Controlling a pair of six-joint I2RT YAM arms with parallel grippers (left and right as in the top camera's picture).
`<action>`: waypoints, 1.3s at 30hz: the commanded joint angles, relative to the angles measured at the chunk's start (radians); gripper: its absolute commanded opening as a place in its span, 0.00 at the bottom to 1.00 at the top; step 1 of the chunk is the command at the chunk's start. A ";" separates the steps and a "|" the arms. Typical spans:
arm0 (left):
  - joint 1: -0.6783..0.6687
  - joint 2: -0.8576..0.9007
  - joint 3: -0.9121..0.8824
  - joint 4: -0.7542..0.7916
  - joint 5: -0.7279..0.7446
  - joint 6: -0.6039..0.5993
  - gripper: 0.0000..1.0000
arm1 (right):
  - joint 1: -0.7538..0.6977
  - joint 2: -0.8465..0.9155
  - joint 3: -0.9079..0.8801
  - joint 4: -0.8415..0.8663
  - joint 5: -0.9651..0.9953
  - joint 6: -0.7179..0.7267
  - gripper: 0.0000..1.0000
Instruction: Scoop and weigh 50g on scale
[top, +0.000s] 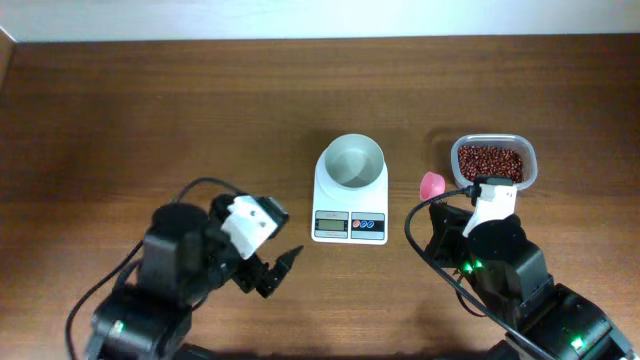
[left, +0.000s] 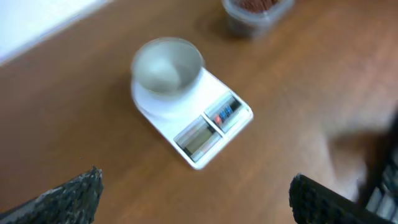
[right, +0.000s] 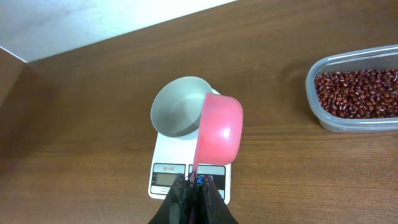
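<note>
The white scale (top: 349, 203) stands mid-table with its round white bowl (top: 352, 163) on top; the bowl looks empty. My right gripper (top: 455, 195) is shut on the handle of a pink scoop (top: 432, 184), held between the scale and the tub of red beans (top: 492, 163). In the right wrist view the pink scoop (right: 221, 130) hangs in front of the bowl (right: 177, 107) and the scale (right: 163, 177), its handle pinched in the gripper (right: 194, 185); its inside is hidden. My left gripper (top: 280, 272) stands open and empty left of the scale, its fingertips (left: 74, 196) wide apart.
The clear tub of beans (right: 357, 90) has no lid and sits right of the scale. A black cable (top: 425, 235) loops off the right arm. The left arm's body (top: 170, 270) fills the near left. Bare wood table (top: 150, 120) stretches behind.
</note>
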 joint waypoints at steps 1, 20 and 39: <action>-0.004 0.174 0.008 -0.093 0.069 0.180 0.99 | 0.005 -0.007 0.002 0.002 0.019 0.008 0.04; -0.005 0.270 0.016 -0.070 -0.109 0.109 0.99 | 0.005 0.007 0.002 -0.005 0.018 0.007 0.04; -0.005 0.273 0.015 -0.043 -0.074 0.109 0.99 | 0.005 0.007 0.002 -0.010 0.015 0.008 0.04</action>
